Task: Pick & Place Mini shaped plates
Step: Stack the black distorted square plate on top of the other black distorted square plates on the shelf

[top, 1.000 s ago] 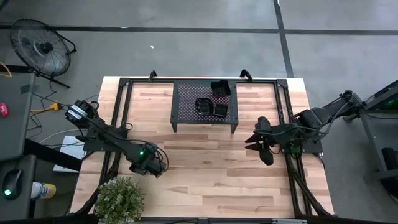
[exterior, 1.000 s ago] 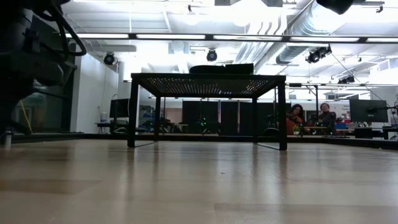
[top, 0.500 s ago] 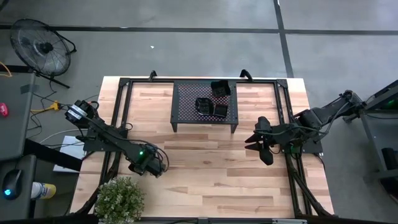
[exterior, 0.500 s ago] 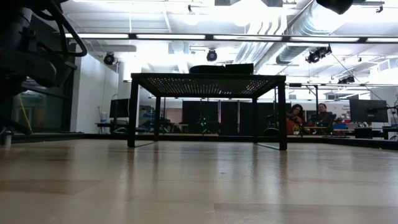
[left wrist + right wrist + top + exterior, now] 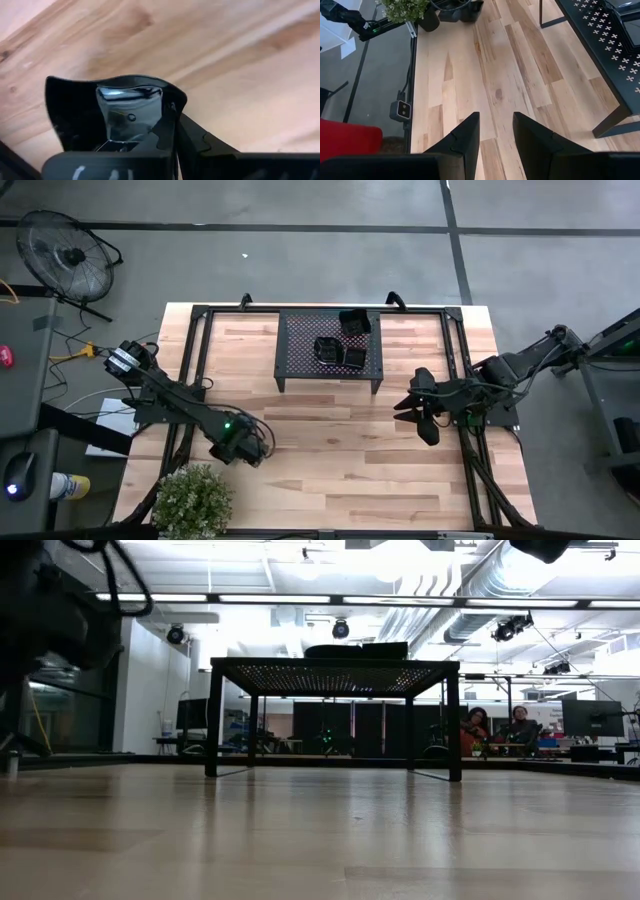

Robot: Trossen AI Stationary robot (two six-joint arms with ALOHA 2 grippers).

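On the pale wooden tabletop (image 5: pixel 330 460) stands a large black perforated metal rack (image 5: pixel 300 350) carrying three small glossy black mini shaped plates (image 5: pixel 341 346). Near the potted green plant (image 5: pixel 193 500), the left gripper (image 5: pixel 262 448) is pinching another glossy black wavy-rimmed mini plate (image 5: pixel 90 112) low over the wood. The right gripper (image 5: pixel 402 405) waits with fingers spread beside the rack.

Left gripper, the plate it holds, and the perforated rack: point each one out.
left gripper (image 5: pixel 250 448), high view, at its fingertips near the plant.
mini shaped plate (image 5: pixel 75 112), left wrist view, on its glossy black inner face.
perforated rack (image 5: pixel 300 345), high view, on a bare part of its top.
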